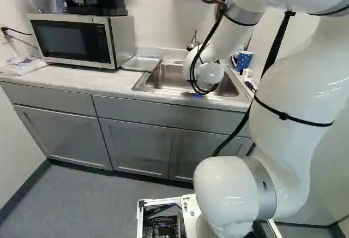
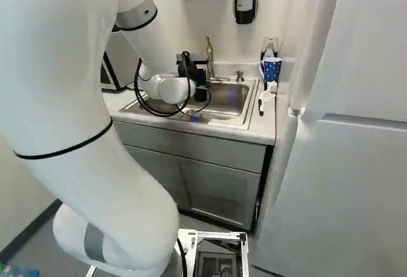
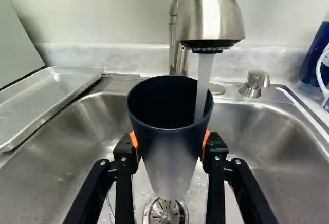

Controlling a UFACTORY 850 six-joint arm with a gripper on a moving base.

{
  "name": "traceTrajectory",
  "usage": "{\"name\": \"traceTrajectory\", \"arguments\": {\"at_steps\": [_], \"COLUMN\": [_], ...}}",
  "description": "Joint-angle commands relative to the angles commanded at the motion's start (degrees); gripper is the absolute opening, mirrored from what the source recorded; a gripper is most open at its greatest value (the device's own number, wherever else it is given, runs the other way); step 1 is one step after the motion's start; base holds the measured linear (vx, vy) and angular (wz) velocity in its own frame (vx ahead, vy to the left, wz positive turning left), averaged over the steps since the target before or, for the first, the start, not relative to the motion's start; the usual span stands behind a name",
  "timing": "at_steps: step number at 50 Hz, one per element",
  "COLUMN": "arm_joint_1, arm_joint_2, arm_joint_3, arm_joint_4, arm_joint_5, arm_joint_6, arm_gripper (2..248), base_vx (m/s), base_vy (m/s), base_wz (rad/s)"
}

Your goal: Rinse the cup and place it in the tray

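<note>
At the left of my left base view I have the microwave, then the metal tray on the counter, just beside the sink. Over the basin, my gripper is clenched on the dark cup, and water from the faucet runs into it. Past the sink, at the right, I see the spotted blue mug
</note>
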Motion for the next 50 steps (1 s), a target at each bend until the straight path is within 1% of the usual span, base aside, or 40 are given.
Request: {"name": "traceTrajectory", "arguments": {"at_steps": [14, 26, 50], "arm_joint_1": [-1.30, -1.95, -2.18], "arm_joint_2": [0.30, 0.43, 0.56], "arm_joint_3": [0.32, 0.45, 0.60], "arm_joint_4": [0.00, 0.00, 0.00], "arm_joint_5": [0.00, 0.00, 0.00], "arm_joint_6": [0.00, 0.00, 0.00], "arm_gripper": [126, 126, 126], "base_vx": [0.000, 0.000, 0.000], "base_vy": [0.000, 0.000, 0.000], "base_wz": [0.000, 0.000, 0.000]}}
